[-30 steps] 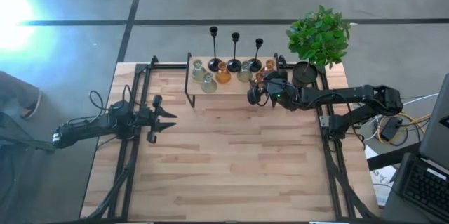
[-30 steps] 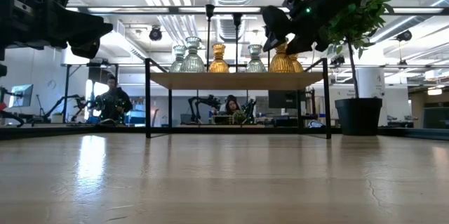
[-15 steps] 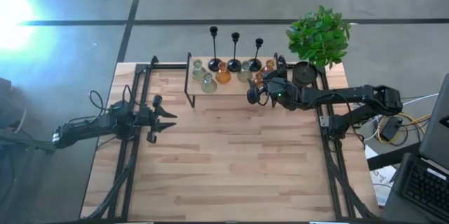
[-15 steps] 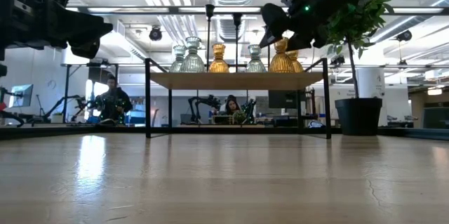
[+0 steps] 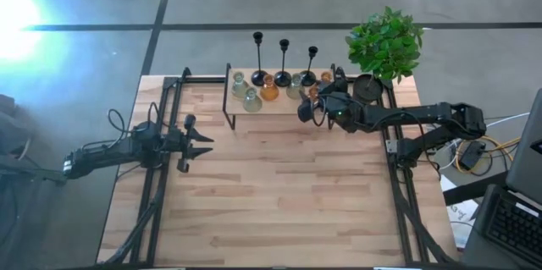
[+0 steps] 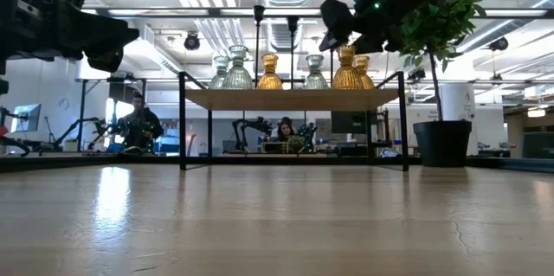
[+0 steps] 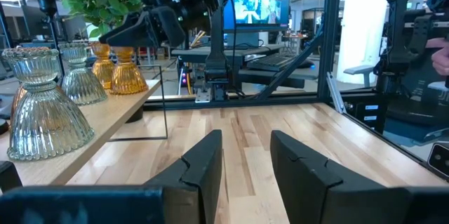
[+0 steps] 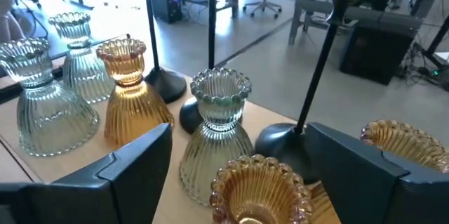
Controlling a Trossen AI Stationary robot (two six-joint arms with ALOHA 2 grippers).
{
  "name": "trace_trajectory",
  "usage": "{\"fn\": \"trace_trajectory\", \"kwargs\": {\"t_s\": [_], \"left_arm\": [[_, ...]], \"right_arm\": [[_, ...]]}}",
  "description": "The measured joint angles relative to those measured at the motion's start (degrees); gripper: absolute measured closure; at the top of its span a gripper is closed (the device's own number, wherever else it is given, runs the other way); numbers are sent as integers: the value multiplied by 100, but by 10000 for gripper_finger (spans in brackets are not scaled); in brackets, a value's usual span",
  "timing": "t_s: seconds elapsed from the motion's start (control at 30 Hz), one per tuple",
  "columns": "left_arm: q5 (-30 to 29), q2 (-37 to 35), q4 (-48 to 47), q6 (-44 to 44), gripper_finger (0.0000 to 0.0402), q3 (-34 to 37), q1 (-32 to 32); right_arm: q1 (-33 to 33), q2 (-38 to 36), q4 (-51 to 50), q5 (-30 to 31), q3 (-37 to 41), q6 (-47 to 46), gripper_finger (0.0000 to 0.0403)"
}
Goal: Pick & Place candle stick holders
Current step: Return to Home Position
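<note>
Inspecting from the near side of the table (image 5: 279,211): finds left gripper (image 5: 206,145) at 9 o'clock, hovering above bare boards, fingers (image 7: 203,168) spread, holding nothing. Proceeds to 1 o'clock: locates right gripper (image 5: 305,112) raised over the right front corner of the shelf (image 6: 290,99), fingers (image 8: 133,164) set wide apart, gripping nothing, hanging just above the nearest amber holder (image 8: 259,185). Counts six glass holders upright on the shelf at 12 o'clock: three pale green holders (image 6: 237,68) and three amber in all, grouped close together. Confirms three black candlesticks (image 5: 283,61) upright in a row along the shelf's far edge. Registers potted plant (image 5: 385,41) at 2 o'clock, just beside the shelf's right end. Notes a seated person (image 6: 138,125) in the room beyond.
</note>
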State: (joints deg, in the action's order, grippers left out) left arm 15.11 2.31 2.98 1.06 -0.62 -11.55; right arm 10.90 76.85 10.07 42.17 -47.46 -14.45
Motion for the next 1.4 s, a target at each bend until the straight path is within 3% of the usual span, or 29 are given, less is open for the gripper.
{"fn": "trace_trajectory", "kwargs": {"t_s": [0.3,0.47,0.57,0.77,0.93,1.1,1.4], "left_arm": [[0,0,0,0,275,0,-1],[0,-1,0,0,275,0,-1],[0,0,0,0,275,0,-2],[0,-2,0,0,275,0,-2],[0,-2,0,0,275,0,0],[0,-2,0,0,275,0,-2],[0,-2,0,0,275,0,0]], "right_arm": [[-113,-662,389,-23,-17,819,86],[-383,-1251,-902,-66,-486,1052,104],[-498,-1710,-1928,-274,-719,548,124],[-540,-2580,-3523,-1538,-868,-519,212],[-644,-3281,-3245,-3353,-202,-490,300],[-693,-4086,-2522,-4296,812,5,377],[-692,-5616,-1763,-4912,2320,716,395]]}}
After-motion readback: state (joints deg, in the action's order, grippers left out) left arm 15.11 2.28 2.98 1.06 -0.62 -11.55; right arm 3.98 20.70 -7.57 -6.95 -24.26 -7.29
